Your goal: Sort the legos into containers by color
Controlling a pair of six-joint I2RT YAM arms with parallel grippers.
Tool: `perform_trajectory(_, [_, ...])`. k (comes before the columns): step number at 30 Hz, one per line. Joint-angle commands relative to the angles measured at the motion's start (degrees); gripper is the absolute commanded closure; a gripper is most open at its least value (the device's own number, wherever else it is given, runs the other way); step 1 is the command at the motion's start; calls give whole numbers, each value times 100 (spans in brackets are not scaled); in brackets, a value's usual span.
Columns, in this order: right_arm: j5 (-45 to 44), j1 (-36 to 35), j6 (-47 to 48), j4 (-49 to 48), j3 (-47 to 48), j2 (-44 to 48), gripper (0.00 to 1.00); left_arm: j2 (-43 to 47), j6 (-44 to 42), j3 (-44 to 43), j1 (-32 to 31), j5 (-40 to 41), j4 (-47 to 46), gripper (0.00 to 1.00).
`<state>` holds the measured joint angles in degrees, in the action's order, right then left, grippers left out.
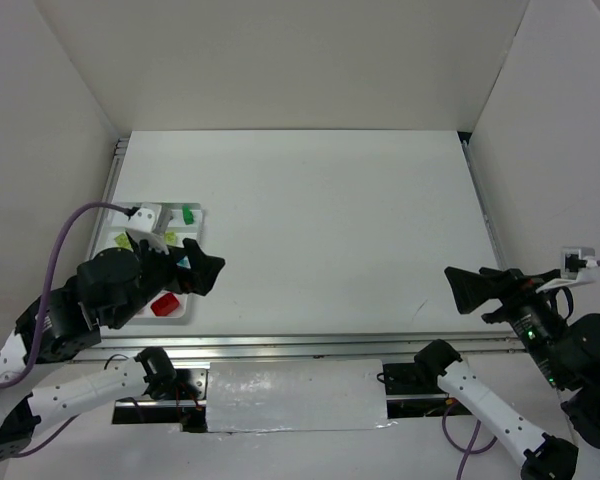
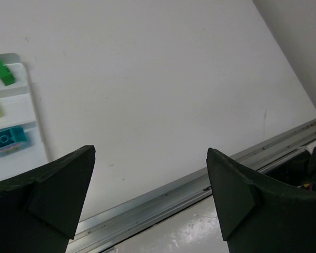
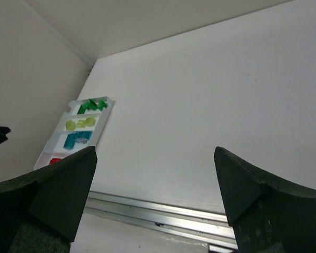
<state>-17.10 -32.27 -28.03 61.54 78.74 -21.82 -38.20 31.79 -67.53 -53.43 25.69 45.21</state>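
Legos (image 3: 83, 123) sit in rows by color in the white tray (image 3: 98, 126). Left gripper (image 2: 150, 153) and right gripper (image 3: 155, 150) are both wide open, holding nothing.

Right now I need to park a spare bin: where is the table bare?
Bare table from the tray across to the right hand and back to the far wall. Crowded only where the left hand hangs by the tray.
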Motion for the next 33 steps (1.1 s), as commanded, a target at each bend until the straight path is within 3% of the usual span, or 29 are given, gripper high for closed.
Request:
perform_trajectory(1, [40,-16,219,517,-95,169,0,180,91,-41,-36,655,348,1])
perform_trajectory(11, [31,-7,456,702,45,776,0,900,-559,-287,-36,1324,322,0])
perform_trajectory(20, [14,-25,483,324,-473,882,0,1148,-534,-559,-36,1807,875,1])
perform_trajectory(26, [85,-16,465,60,-658,838,0,980,-200,-1148,-36,2581,1499,0])
perform_trajectory(33, [-161,-25,500,192,-430,794,0,1244,-674,-2219,-36,2968,1595,0])
